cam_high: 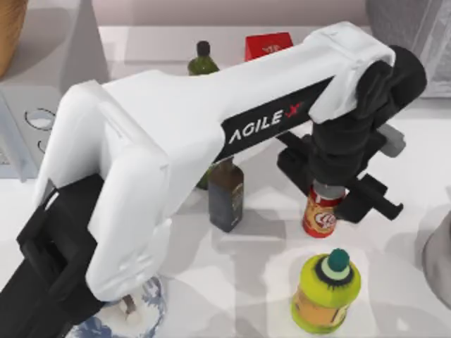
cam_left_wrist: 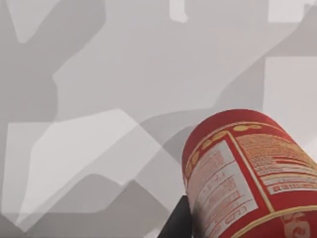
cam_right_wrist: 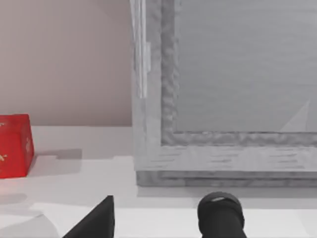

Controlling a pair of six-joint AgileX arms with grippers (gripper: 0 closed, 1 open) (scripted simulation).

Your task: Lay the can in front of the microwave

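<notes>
Standing upright, can (cam_high: 322, 215) in left pincer (cam_high: 332, 191)

White tabletop (cam_high: 268, 282) w/ angular grey shadows, plain beige-pink wall (cam_right_wrist: 64, 59) behind.

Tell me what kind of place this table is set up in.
Probably a kitchen-style worktop in a rendered simulation: a microwave with round dials sits at the table's left, a second speckled grey appliance at the right, and bottles and a can stand between them.
</notes>
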